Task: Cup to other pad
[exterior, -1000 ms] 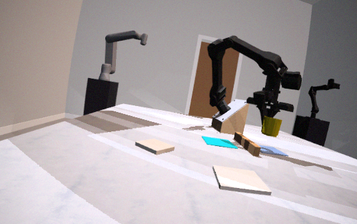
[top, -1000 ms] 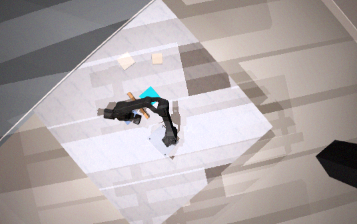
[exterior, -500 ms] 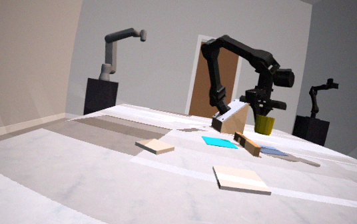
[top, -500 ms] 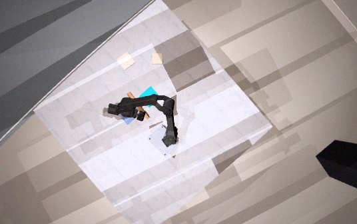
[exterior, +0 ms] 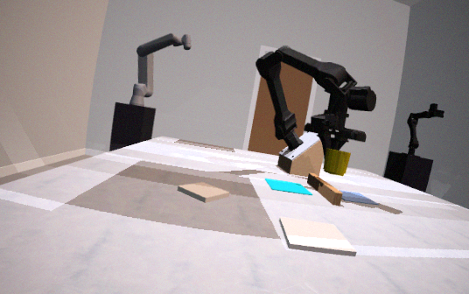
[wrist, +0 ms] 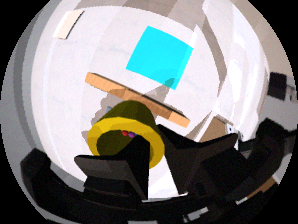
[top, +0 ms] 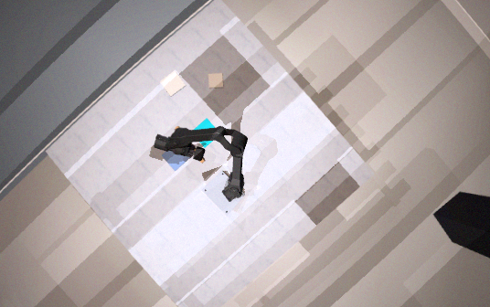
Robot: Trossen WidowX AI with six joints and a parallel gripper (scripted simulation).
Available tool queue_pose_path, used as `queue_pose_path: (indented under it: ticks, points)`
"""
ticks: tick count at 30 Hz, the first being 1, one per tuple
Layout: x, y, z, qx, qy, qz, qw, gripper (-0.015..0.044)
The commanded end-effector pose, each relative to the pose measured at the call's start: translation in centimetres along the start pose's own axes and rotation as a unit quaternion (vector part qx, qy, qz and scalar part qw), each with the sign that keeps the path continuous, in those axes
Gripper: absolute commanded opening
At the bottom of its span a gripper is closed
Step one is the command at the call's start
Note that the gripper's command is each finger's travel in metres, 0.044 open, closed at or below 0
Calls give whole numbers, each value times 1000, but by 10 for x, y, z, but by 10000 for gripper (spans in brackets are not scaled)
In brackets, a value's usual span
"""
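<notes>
The yellow cup (exterior: 337, 163) (wrist: 131, 109) hangs in the air, slightly tilted, with its open mouth up. A red and a purple marble (wrist: 131, 134) show inside it. My gripper (exterior: 336, 148) (wrist: 152, 128) is shut on the cup's wall, one finger inside the mouth and one outside. The cyan pad (top: 207, 124) (exterior: 289, 186) (wrist: 160, 55) lies beyond a low wooden barrier (exterior: 325, 189) (wrist: 105, 83). The blue pad (top: 175, 161) (exterior: 360, 198) lies on the barrier's other side, the cup's side, mostly hidden by the cup in the wrist view. The cup is hidden under the arm in the top view.
A cream tile (top: 173, 83) (exterior: 317, 233) (wrist: 68, 25) and a smaller tan tile (top: 215, 80) (exterior: 203, 192) lie farther out beyond the pads. A wedge-shaped block (exterior: 310, 158) stands by the arm's base. The barrier stands upright between the two pads.
</notes>
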State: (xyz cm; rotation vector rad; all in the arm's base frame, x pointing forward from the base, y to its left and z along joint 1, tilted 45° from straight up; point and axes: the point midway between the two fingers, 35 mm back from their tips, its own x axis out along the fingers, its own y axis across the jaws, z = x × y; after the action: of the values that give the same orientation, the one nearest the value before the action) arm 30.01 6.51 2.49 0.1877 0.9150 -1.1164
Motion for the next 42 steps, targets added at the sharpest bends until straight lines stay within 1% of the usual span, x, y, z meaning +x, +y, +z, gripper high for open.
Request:
queue_pose_path:
  ticks: [1, 42]
  points:
    - [0, -7, 9, -4, -3, -1, 1000, 0]
    - [-4, -64, 100, -4, -5, -2, 1000, 0]
